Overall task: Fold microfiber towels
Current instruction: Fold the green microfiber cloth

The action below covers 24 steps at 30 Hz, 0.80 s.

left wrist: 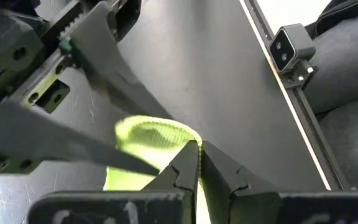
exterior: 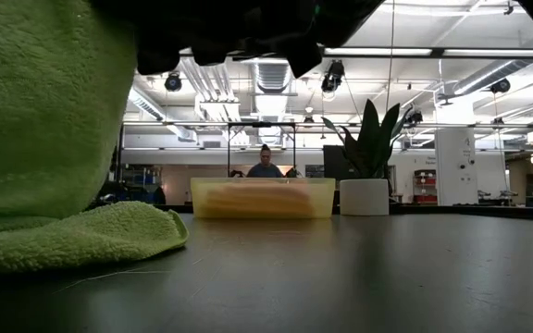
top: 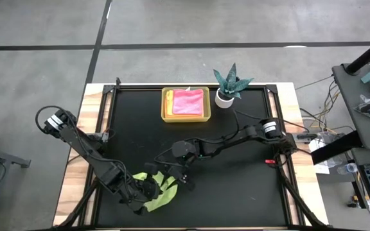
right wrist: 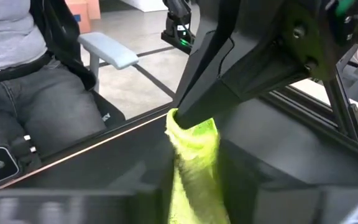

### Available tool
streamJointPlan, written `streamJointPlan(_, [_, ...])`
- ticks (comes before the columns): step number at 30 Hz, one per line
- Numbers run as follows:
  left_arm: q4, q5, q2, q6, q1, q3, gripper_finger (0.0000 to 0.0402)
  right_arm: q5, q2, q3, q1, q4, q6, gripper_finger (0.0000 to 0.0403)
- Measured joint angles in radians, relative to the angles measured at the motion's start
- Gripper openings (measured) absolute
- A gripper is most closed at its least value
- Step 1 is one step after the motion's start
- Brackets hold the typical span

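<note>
Lime green towel [top: 157, 192] pinched in left pincer [top: 151, 190], right pincer [top: 172, 174] just beside

Left claw [right wrist: 178, 118] pinches lime green towel [right wrist: 194, 168]; seated person [right wrist: 27, 81] behind.

A grey concrete floor [top: 37, 25] crossed by dark seams surrounds the black table [top: 249, 186] with its pale wooden edges. Beyond the table, the low view shows an open workshop hall with exposed ceiling ducts [exterior: 271, 74], hanging lamps [exterior: 333, 79] and a white pillar [exterior: 456, 165]. A person [exterior: 265, 166] sits far behind. Another seated person [right wrist: 23, 81] occupies a chair with a grey armrest [right wrist: 107, 50].
</note>
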Motion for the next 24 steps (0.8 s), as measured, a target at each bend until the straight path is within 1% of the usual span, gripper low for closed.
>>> streamJointPlan(3, [-0.002, 0.000, -0.003, -0.002, 0.000, 0.000, 0.0000, 0.000, -0.010, 0.000, 0.002, -0.019, -0.011, 0.0040])
streamJointPlan(4, [-0.002, -0.002, -0.004, -0.012, 0.000, 0.000, 0.0000, 0.000, -0.018, 0.000, 0.002, -0.043, -0.021, 0.0024])
streamJointPlan(6, [-0.002, -0.011, -0.004, -0.026, 0.002, 0.000, 0.0000, 0.000, -0.038, 0.000, 0.002, -0.093, -0.037, 0.0016])
streamJointPlan(9, [-0.006, -0.015, -0.009, -0.027, 0.006, 0.000, 0.0000, 0.001, -0.083, -0.003, 0.002, -0.219, -0.069, 0.0010])
streamJointPlan(12, [-0.012, -0.027, -0.020, -0.026, 0.008, -0.001, 0.0005, 0.033, -0.136, -0.016, 0.007, -0.352, -0.096, 0.0009])
streamJointPlan(14, [-0.022, -0.027, -0.022, -0.026, 0.013, -0.002, 0.0019, 0.104, -0.178, -0.037, 0.017, -0.443, -0.109, 0.0009])
streamJointPlan(18, [-0.037, -0.054, -0.018, -0.027, 0.026, -0.008, 0.0057, 0.290, -0.265, -0.108, 0.055, -0.559, -0.115, 0.0008])
streamJointPlan(22, [-0.025, -0.099, 0.009, -0.026, 0.046, -0.023, 0.0087, 0.499, -0.363, -0.210, 0.105, -0.586, -0.066, 0.0008])
streamJointPlan(24, [-0.011, -0.111, 0.023, -0.022, 0.056, -0.043, 0.0095, 0.570, -0.404, -0.264, 0.131, -0.581, -0.039, 0.0008])
